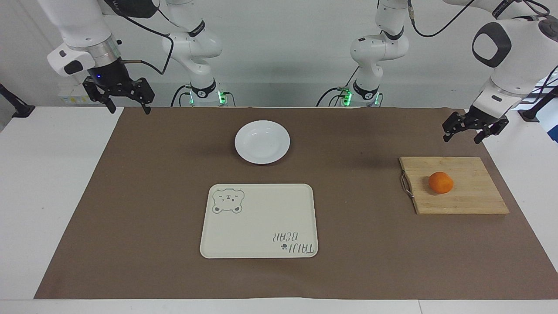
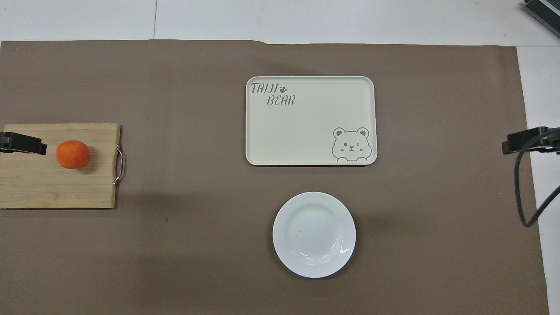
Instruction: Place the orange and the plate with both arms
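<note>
You are at the reach step: nothing is grasped yet. The orange [image 1: 440, 182] sits on the cutting board [image 1: 475, 198]; the plate [image 1: 262, 141] lies nearer the robots than the tray [image 1: 259, 220]. Bring the left gripper [image 1: 475, 127], fingers apart and empty, down over the orange. The right gripper [image 1: 118, 97] waits, spread and empty.

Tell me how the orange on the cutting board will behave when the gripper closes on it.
The orange is round and sits loose on the flat cutting board, so a nudge would probably roll it. Its curved skin may slip from the left gripper unless gripped across the middle. It looks firm, not fragile.
</note>
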`<act>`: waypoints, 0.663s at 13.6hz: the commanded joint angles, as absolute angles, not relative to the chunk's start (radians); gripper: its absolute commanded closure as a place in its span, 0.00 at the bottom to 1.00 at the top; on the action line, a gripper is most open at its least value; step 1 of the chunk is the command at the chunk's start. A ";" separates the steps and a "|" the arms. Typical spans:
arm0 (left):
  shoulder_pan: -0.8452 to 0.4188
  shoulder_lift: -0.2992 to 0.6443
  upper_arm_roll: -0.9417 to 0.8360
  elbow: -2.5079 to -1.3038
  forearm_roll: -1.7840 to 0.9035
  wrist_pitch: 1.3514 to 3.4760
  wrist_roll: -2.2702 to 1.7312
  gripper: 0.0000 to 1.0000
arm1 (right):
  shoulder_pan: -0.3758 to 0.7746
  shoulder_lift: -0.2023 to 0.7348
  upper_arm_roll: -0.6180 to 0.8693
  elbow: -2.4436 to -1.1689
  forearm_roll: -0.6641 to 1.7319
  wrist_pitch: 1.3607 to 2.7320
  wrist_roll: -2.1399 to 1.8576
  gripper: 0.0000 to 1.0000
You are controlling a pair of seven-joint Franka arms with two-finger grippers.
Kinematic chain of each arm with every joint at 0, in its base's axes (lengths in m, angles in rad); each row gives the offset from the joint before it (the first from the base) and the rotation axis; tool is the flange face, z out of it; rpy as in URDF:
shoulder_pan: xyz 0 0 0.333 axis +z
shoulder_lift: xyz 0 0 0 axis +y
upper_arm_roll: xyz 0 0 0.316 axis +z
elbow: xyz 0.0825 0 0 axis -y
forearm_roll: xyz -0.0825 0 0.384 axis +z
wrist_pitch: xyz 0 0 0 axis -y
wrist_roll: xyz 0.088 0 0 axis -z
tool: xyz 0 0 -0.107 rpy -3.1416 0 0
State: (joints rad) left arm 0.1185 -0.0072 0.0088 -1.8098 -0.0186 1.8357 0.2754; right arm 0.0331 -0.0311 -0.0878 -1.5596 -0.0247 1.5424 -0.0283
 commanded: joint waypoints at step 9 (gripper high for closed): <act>0.167 0.149 -0.002 -1.921 -0.003 2.121 0.319 0.00 | 0.028 -0.035 -0.081 -1.555 -0.029 1.531 -0.014 0.00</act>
